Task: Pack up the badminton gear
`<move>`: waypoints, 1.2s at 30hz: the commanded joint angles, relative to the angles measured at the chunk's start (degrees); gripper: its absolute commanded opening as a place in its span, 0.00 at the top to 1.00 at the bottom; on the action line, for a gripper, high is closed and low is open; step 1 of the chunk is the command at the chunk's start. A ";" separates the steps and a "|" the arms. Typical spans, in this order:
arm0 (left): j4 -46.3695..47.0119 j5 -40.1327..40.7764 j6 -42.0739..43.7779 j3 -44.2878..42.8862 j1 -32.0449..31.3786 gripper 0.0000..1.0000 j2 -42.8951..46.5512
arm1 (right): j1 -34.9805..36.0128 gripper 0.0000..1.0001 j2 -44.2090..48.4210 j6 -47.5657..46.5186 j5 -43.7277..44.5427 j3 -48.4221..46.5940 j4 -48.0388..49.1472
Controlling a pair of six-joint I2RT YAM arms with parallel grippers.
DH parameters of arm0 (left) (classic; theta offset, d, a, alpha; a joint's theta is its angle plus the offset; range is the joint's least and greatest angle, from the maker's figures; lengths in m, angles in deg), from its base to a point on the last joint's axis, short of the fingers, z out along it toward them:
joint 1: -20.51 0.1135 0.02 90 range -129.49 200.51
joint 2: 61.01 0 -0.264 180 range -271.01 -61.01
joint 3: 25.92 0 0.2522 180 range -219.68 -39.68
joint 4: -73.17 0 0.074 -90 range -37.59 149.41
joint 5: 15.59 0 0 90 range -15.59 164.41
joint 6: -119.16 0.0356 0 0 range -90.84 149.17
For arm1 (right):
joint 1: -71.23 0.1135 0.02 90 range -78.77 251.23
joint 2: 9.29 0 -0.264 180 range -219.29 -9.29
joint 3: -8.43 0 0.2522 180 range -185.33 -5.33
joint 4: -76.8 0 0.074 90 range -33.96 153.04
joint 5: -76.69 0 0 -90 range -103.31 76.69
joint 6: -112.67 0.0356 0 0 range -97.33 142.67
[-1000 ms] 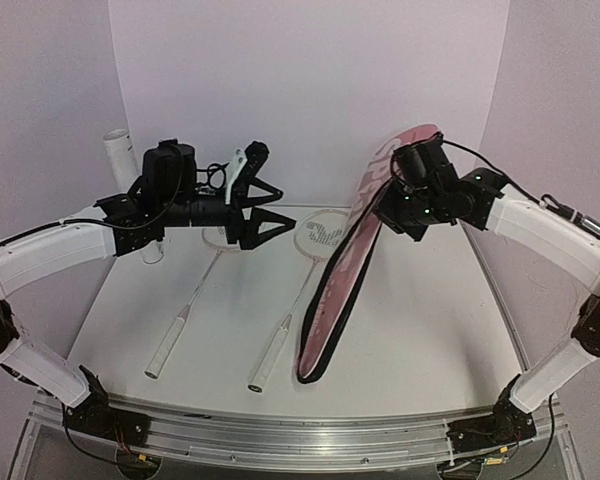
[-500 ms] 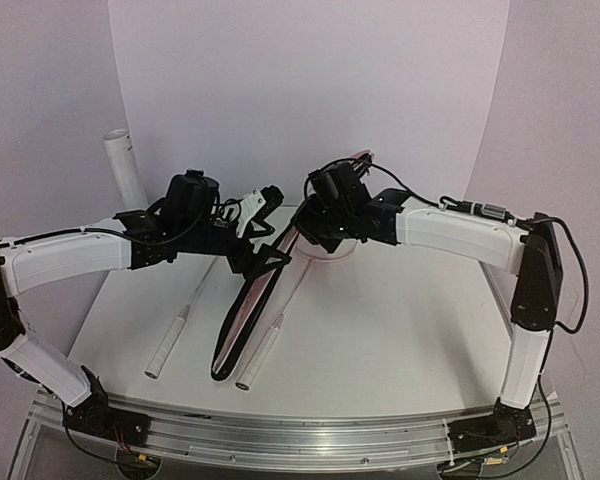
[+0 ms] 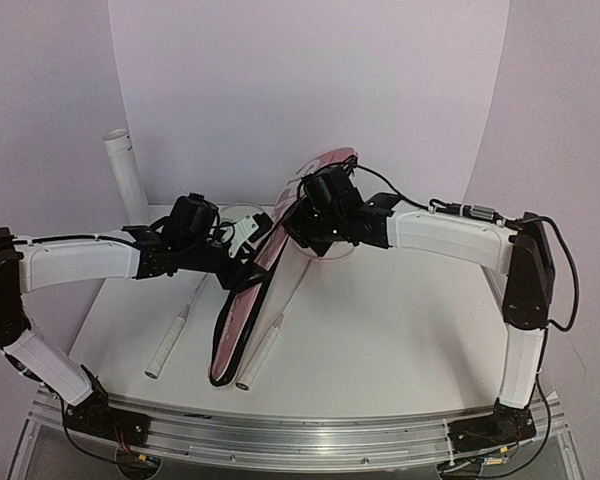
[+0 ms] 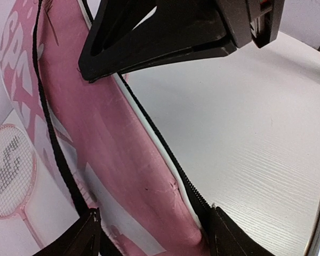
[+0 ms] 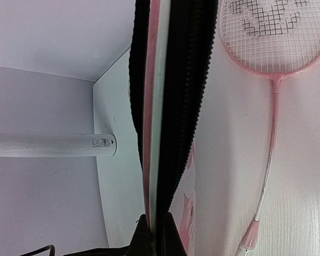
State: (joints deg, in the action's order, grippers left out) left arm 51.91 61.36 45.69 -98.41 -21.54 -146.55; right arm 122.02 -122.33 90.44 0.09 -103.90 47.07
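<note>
The long pink bag [image 3: 248, 310] slants across the table, its top end lifted. My right gripper [image 3: 298, 212] is shut on its black zipper rim [image 5: 189, 80], with the fingers pinched at the bottom of the right wrist view [image 5: 160, 218]. My left gripper [image 3: 248, 270] stands open astride the bag's lower edge; one fingertip [image 4: 229, 234] touches the zipper, the other [image 4: 88, 234] sits by the black strap. Two pale pink rackets lie on the table. One white handle [image 3: 167, 348] is left of the bag, the other [image 3: 259, 358] lies just beside it. A racket head [image 5: 272, 32] shows right of the bag.
A tall white tube [image 3: 126, 178] stands at the back left, near the left arm. The white table [image 3: 400, 340] ends at a metal rail [image 3: 300, 425] in front. Purple walls close in the back and both sides.
My right arm has swung the bag from the right side leftward and down over the rackets. My left gripper dropped to the bag's edge and its jaws have narrowed.
</note>
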 commanded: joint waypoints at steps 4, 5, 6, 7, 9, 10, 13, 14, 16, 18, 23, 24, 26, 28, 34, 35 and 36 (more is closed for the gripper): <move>0.48 -0.83 0.52 1.28 1.66 0.42 -1.96 | 0.44 1.00 -1.39 3.73 -3.47 -3.00 4.66; 0.65 -0.74 0.28 1.55 1.63 0.43 -2.28 | 0.45 1.00 -1.68 4.39 -3.65 -2.99 4.74; 0.90 -0.26 -0.09 1.71 1.59 0.45 -2.70 | 0.45 1.00 -1.96 5.10 -3.80 -2.97 4.82; 1.23 0.59 -0.48 1.80 1.59 0.47 -3.14 | 0.46 1.00 -2.18 5.75 -3.89 -2.94 4.91; 2.51 2.49 -0.47 2.31 1.57 0.50 -3.79 | 0.48 1.00 -2.50 6.31 -4.23 -3.11 5.15; 3.22 3.35 0.02 2.73 1.61 0.52 -3.95 | 0.65 1.00 -2.65 6.34 -4.29 -3.37 5.24; 4.10 5.48 1.40 3.06 1.62 0.63 -4.89 | 0.78 1.00 -3.01 6.68 -4.66 -3.63 5.33; 3.90 5.72 2.04 2.93 1.62 0.67 -5.28 | 0.80 1.00 -3.10 6.93 -4.77 -3.53 5.39; 3.50 5.72 2.82 2.76 1.60 0.78 -6.01 | 0.76 1.00 -3.28 7.37 -5.08 -3.37 5.49; 3.30 5.26 2.66 2.63 1.60 0.91 -6.40 | 0.79 1.00 -3.54 7.67 -5.53 -3.17 5.53; 1.99 4.19 -1.26 0.88 1.64 1.00 -5.88 | 0.42 1.00 -3.47 7.87 -5.83 -0.92 6.09; 1.35 3.12 -3.32 0.05 2.08 1.00 -5.62 | 0.19 1.00 -3.74 6.43 -6.89 -0.85 6.49; 0.18 -1.10 -8.58 -1.69 3.38 1.00 -5.16 | -0.35 1.00 -4.83 0.57 -9.68 -2.49 6.67; -0.24 -4.15 -11.86 -3.24 4.29 1.00 -4.68 | -0.51 0.90 -5.19 -7.43 -11.54 -2.97 6.49; 4.01 -9.46 -19.52 -2.89 6.12 1.00 -2.74 | -2.57 0.54 -0.36 -14.95 -15.83 5.49 6.56; 4.96 -10.78 -20.87 -2.55 6.72 1.00 -2.88 | -3.13 0.52 0.20 -15.68 -17.31 6.61 6.68; 5.77 -11.82 -22.13 -2.31 7.18 1.00 -3.06 | -3.57 0.51 0.54 -16.94 -18.89 7.33 6.76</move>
State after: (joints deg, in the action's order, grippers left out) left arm 51.95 55.32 31.33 -98.58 -16.01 -151.77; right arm 120.18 -126.07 80.50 -11.78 -100.32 52.71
